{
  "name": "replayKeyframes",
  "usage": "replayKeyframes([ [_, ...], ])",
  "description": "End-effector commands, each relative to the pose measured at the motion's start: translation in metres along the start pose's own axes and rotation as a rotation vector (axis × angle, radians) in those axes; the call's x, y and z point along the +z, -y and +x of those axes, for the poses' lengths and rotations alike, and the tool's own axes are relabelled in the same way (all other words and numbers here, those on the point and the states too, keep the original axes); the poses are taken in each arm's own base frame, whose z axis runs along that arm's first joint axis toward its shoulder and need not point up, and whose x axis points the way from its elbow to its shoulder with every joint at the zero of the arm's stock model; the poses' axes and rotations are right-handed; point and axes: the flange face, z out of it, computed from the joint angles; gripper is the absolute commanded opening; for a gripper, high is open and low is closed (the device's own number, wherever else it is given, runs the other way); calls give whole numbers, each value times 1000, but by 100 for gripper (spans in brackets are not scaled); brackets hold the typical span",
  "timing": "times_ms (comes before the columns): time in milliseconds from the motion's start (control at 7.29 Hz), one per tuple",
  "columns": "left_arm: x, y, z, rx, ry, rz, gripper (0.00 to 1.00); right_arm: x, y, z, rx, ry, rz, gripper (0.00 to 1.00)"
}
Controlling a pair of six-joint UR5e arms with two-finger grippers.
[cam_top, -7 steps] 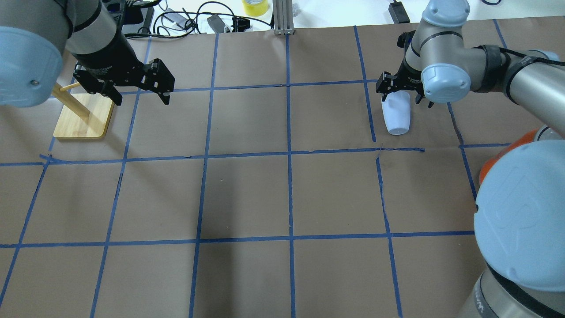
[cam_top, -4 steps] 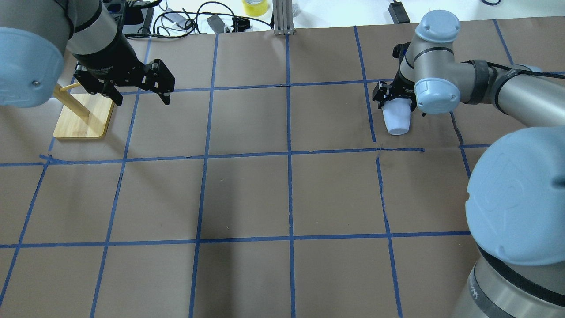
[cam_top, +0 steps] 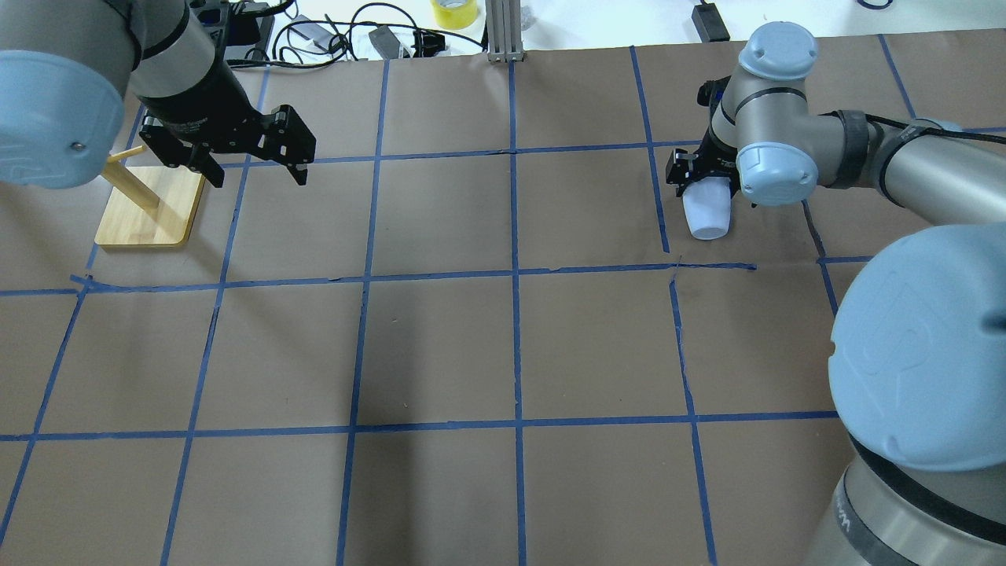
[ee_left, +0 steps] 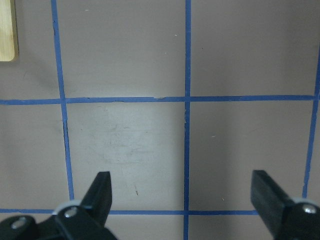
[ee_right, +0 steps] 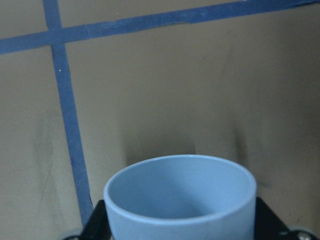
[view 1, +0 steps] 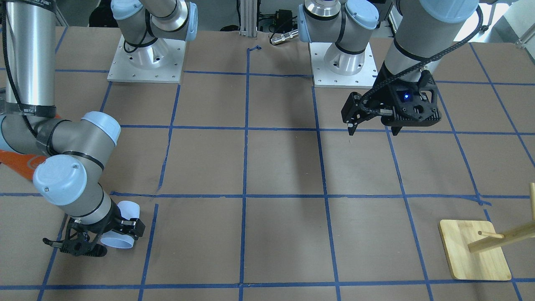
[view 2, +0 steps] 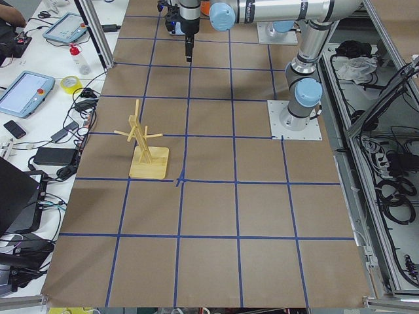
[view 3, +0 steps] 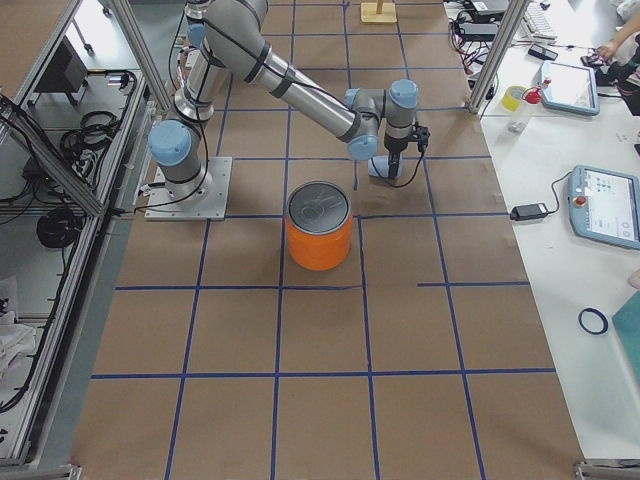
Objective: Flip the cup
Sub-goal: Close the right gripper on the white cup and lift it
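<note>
The pale lavender-blue cup [cam_top: 706,214] is at the far right of the table, tilted on its side. My right gripper [cam_top: 705,178] is starting to close on the cup, one finger on each side of its wall. The front-facing view shows that gripper around the cup [view 1: 124,225], low over the paper. The right wrist view looks into the cup's open rim [ee_right: 180,192]. My left gripper [cam_top: 255,174] is open and empty, high over the far left of the table; its fingers [ee_left: 100,190] stand wide apart above bare paper.
A wooden mug tree on a bamboo base [cam_top: 149,206] stands at the far left, beside my left gripper. A large orange can with a silver lid [view 3: 320,228] stands near my right arm's base. Blue tape lines grid the brown paper. Cables lie beyond the far edge [cam_top: 377,35].
My right gripper has come down over the cup and is starting to close on it; the cup now looks shorter and more tilted. My left gripper has shifted slightly.
</note>
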Motion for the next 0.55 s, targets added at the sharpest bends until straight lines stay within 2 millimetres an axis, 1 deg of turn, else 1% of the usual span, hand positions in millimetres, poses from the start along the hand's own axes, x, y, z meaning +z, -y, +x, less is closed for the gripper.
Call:
replayKeyframes([
  [0,4,0,0,1,2,-5,100,-18,1,-1,-101,3,29,0],
  [137,5,1,0,1,-1,-2,100,-53,6,-7,-120,36,81,0],
  [275,4,2,0,1,-1,5,100,-86,-1,-34,-170,102,129,1],
  [412,2,1,0,2,0,8,100,-94,-15,-83,-273,105,144,1],
])
